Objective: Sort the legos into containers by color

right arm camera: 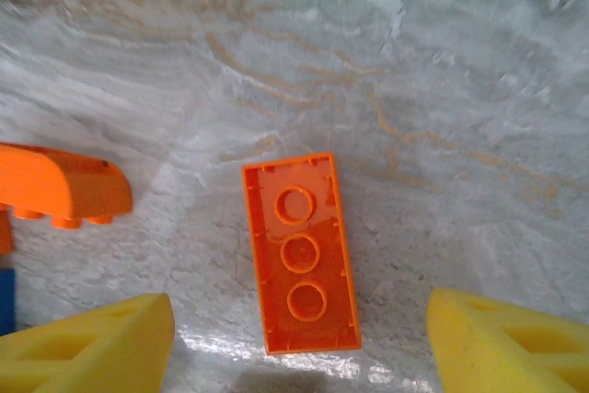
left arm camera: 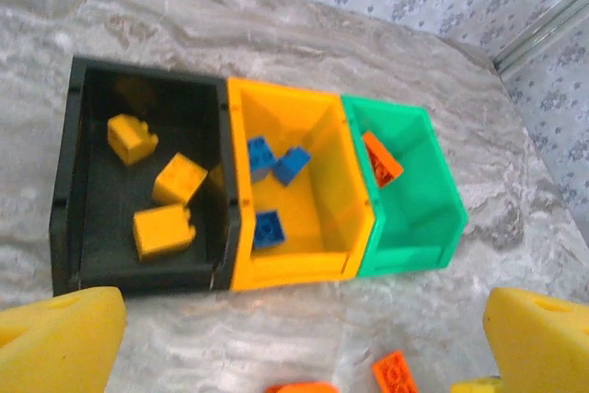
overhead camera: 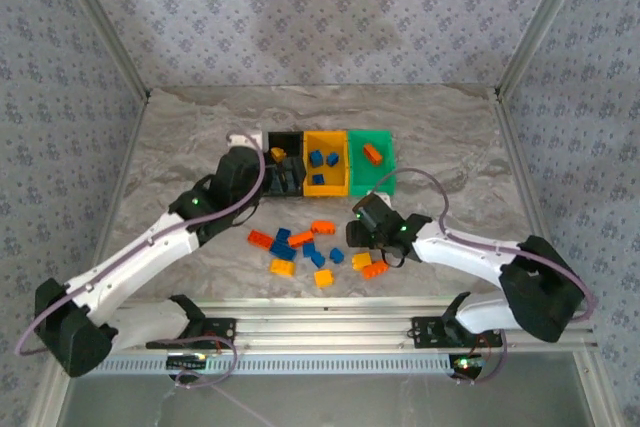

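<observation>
Three joined bins stand in a row: black [left arm camera: 83, 264] holding three yellow legos [left arm camera: 164, 230], yellow-orange [left arm camera: 304, 269] holding three blue ones [left arm camera: 268, 228], and green [left arm camera: 414, 246] holding one red-orange brick [left arm camera: 381, 157]. My left gripper [left arm camera: 299, 361] hovers open and empty in front of the bins, with a yellow finger [left arm camera: 55, 342] at each side. My right gripper [right arm camera: 299, 356] is open low over the table, straddling an upside-down red-orange brick [right arm camera: 299, 255] without touching it. In the top view the left gripper [overhead camera: 280, 182] is by the black bin [overhead camera: 285, 139] and the right gripper [overhead camera: 360, 232] is over the loose pile.
Several loose legos [overhead camera: 300, 247] in blue, yellow and red-orange lie scattered on the marble table [overhead camera: 450, 147] between the arms. A curved red-orange brick [right arm camera: 60, 190] lies left of my right gripper. Patterned walls enclose the table on three sides.
</observation>
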`<control>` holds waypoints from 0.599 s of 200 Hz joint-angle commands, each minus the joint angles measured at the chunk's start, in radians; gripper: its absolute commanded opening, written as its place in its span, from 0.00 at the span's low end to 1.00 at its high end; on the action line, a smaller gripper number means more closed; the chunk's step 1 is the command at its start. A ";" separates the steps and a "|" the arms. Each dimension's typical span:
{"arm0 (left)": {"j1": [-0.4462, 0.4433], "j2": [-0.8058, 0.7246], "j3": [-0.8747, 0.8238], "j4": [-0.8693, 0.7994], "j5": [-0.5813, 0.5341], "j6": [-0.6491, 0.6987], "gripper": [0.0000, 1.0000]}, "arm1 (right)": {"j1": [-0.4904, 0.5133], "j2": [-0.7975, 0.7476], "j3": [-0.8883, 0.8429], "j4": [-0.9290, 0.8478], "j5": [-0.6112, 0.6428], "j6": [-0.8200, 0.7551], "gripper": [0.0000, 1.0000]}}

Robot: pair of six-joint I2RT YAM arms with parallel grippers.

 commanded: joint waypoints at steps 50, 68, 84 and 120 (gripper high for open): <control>-0.010 -0.283 -0.371 -0.112 -0.113 -0.178 0.99 | 0.006 0.204 0.082 -0.048 0.068 -0.021 0.58; -0.009 -0.357 -0.410 -0.152 -0.151 -0.202 1.00 | 0.004 0.239 0.101 -0.065 0.062 -0.026 0.47; -0.009 -0.418 -0.432 -0.180 -0.176 -0.208 1.00 | 0.001 0.250 0.103 -0.051 0.040 -0.031 0.40; -0.007 -0.492 -0.449 -0.212 -0.198 -0.194 1.00 | -0.004 0.186 0.116 -0.048 0.048 -0.053 0.30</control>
